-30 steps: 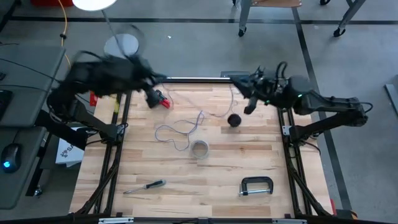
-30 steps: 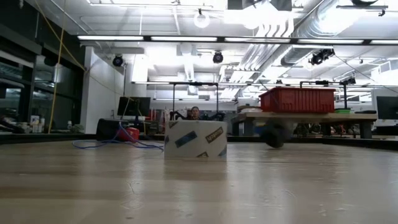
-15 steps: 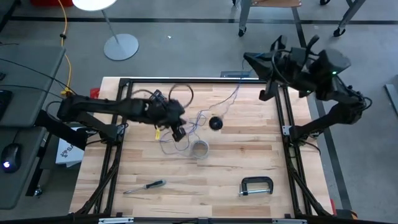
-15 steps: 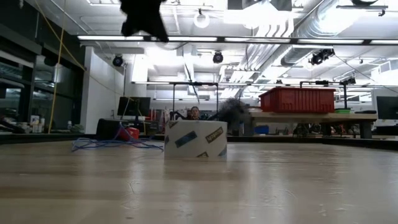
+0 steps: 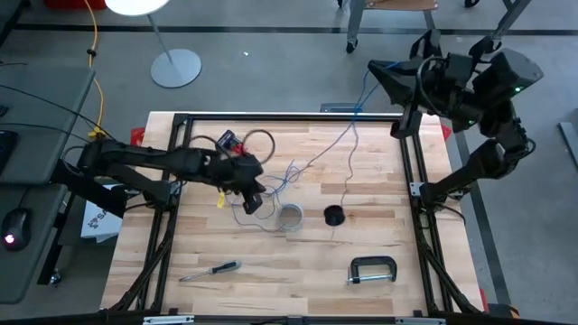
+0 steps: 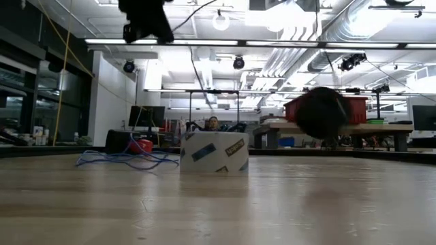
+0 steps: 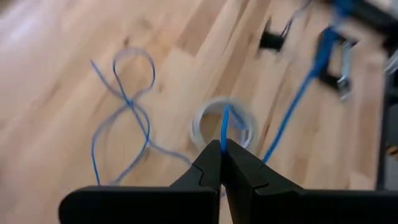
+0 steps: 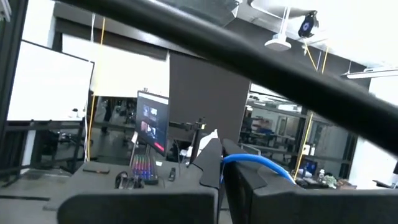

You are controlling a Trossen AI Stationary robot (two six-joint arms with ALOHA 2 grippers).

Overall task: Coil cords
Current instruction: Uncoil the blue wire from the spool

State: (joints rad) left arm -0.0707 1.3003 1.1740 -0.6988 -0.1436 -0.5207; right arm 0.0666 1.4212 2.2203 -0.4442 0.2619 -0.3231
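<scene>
My left gripper [image 7: 221, 148] pinches the blue cord [image 5: 318, 157] above mid-table; it runs toward the far right corner, where my right gripper [image 8: 221, 160] pinches it.

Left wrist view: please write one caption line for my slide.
Left pincer shut on the blue cord, above a tape roll on the wooden table.

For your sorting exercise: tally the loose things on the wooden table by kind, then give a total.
Blue cord: 1
Tape roll: 1
Black round object: 1
Screwdriver: 1
C-clamp: 1
Red and dark object: 1
Total: 6
</scene>
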